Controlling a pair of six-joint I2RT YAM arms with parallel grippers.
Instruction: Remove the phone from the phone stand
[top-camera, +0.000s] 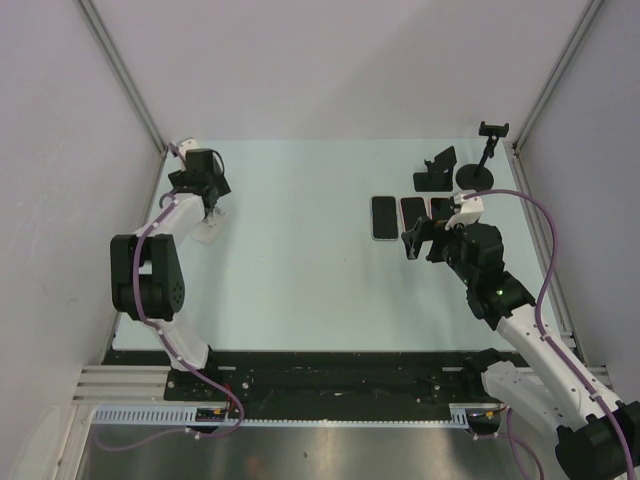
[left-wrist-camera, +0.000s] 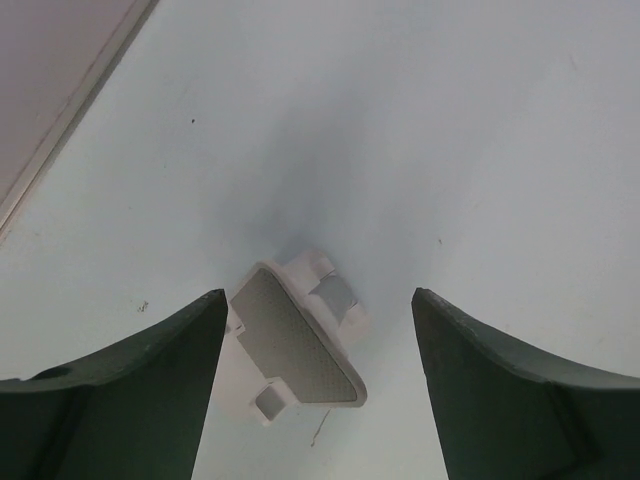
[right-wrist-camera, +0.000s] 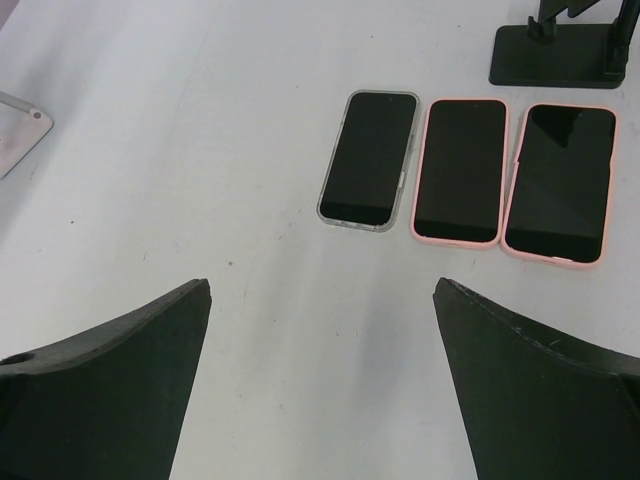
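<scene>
A white phone stand (left-wrist-camera: 296, 343) sits upright on the table, seen in the left wrist view. My left gripper (left-wrist-camera: 320, 294) straddles it, open; the left finger is almost against its edge. From above, the left gripper (top-camera: 208, 212) hovers over this white stand (top-camera: 205, 232) at the far left. Three phones lie flat side by side: one in a clear case (right-wrist-camera: 368, 160) and two in pink cases (right-wrist-camera: 460, 170) (right-wrist-camera: 558, 180). My right gripper (right-wrist-camera: 322, 283) hangs open just short of them with nothing between its fingers. None of the stands in view holds a phone.
A black wedge stand (top-camera: 436, 170) and a black round-base stand (top-camera: 478, 176) with a clamp head (top-camera: 493, 127) sit at the back right, behind the row of phones (top-camera: 384, 217). White walls enclose the table on both sides and at the back.
</scene>
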